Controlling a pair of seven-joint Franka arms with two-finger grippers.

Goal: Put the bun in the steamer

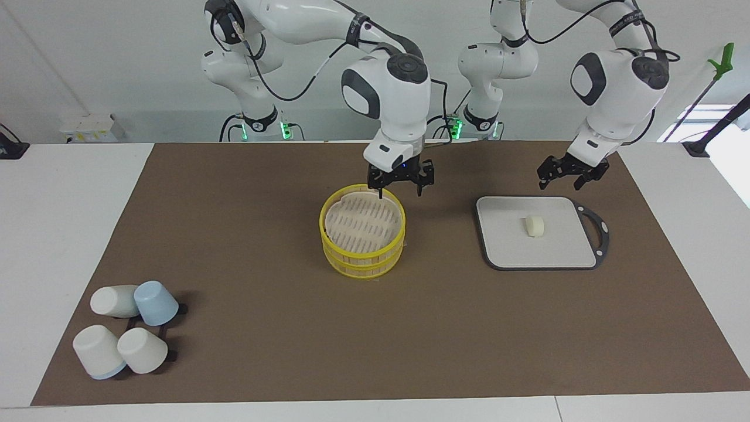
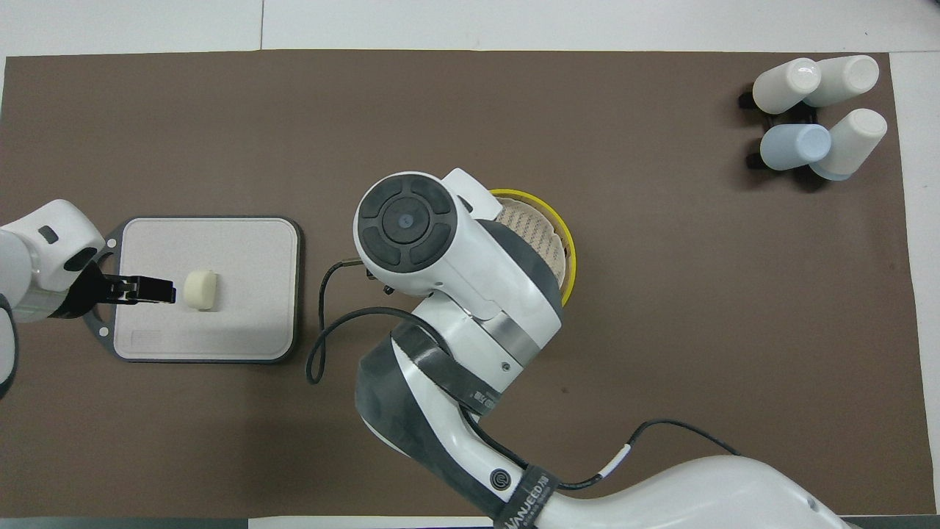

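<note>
The bun [image 1: 534, 225] lies on its side on the grey cutting board [image 1: 545, 252], toward the left arm's end of the table; it also shows in the overhead view [image 2: 200, 289]. The yellow-rimmed steamer [image 1: 363, 258] stands at the table's middle, with a pale slatted surface just inside its top rim. My right gripper [image 1: 400, 189] is open and empty, raised beside the steamer, higher than its rim. The right arm hides that gripper and most of the steamer [image 2: 569, 257] in the overhead view. My left gripper [image 1: 567, 179] is open and empty, raised over the board's handle end, beside the bun [image 2: 150, 290].
Several white and blue cups [image 1: 126, 337] rest on a black rack at the right arm's end of the table, farther from the robots [image 2: 819, 117]. A brown mat [image 1: 263, 351] covers the table. The cutting board [image 2: 220, 250] has a dark handle loop.
</note>
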